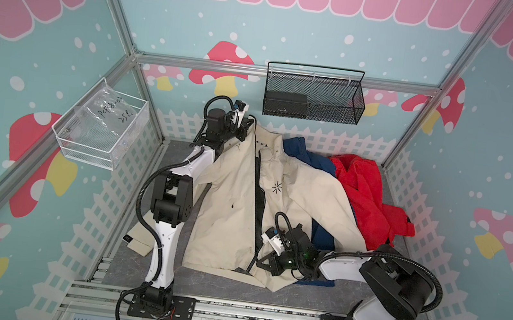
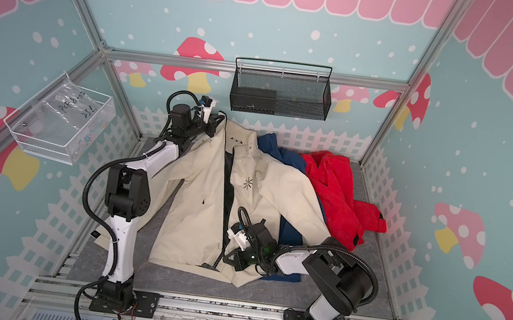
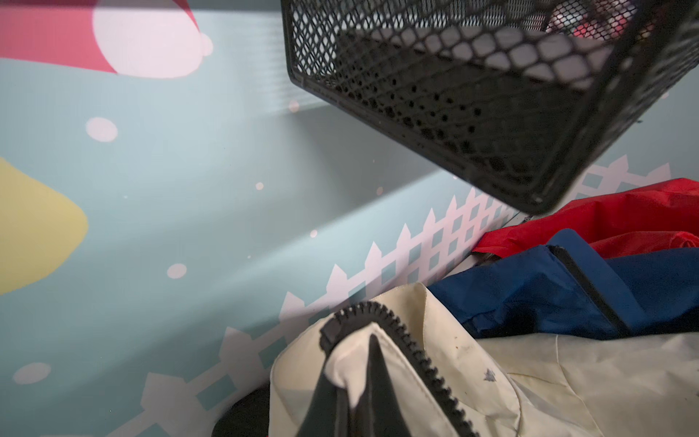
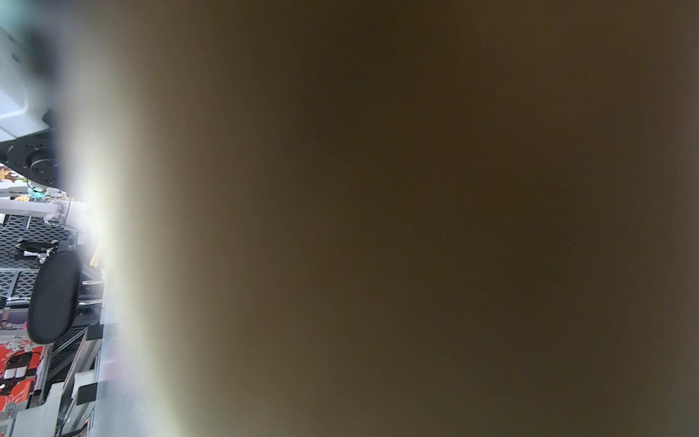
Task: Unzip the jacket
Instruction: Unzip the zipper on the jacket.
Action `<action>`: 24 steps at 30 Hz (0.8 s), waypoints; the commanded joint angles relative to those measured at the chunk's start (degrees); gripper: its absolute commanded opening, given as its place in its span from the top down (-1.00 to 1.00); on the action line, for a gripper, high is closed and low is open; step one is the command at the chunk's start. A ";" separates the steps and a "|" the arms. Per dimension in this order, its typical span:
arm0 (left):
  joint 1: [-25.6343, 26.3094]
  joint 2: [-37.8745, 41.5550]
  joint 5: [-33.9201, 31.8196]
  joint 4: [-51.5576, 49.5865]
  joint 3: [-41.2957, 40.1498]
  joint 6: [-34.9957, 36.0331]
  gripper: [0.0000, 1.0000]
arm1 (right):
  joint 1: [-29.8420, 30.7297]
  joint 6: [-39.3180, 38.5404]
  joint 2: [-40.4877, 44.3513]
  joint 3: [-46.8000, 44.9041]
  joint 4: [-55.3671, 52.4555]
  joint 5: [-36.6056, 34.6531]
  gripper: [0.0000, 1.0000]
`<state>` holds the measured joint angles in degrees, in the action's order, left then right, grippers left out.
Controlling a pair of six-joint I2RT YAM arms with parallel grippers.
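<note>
Jacket (image 1: 232,204): cream, spread front-up on grey table (image 1: 231,287), collar toward back wall.
Zipper (image 1: 258,198): dark gap between front panels, from collar to near hem.
Left gripper (image 1: 246,128): closed, pinching collar (image 3: 382,336) edge beside zipper teeth.
Right gripper (image 1: 263,264): closed at lower zipper end near hem; held item not discernible; wrist view blocked by cloth.
Adjacent: blue garment (image 1: 303,155) partly under cream fabric; red garment (image 1: 365,195) beside it.

White arm links (image 1: 165,253), black joints (image 1: 172,200), ribbed black cables (image 1: 139,199), bolted black base plates (image 1: 183,307)
</note>
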<state>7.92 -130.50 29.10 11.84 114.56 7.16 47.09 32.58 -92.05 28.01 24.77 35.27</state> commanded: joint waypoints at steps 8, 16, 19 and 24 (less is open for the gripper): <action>-1.32 -1.45 -5.31 6.45 6.00 -1.53 1.00 | 2.52 -1.16 0.24 -4.67 -6.54 5.78 1.00; -2.50 -1.60 -5.22 5.99 6.55 -1.62 1.00 | 2.68 -2.62 1.25 -5.97 -7.88 5.43 1.00; -3.24 -1.51 -5.28 5.74 6.55 -1.97 1.00 | 2.73 -3.22 1.00 -5.87 -8.26 5.61 1.00; -4.48 -1.52 -5.07 5.66 6.39 -2.19 1.00 | 2.74 -3.68 0.71 -5.67 -8.84 6.30 1.00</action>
<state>5.65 -132.11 27.97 11.90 118.06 6.17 48.45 30.02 -90.50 24.38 23.79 37.89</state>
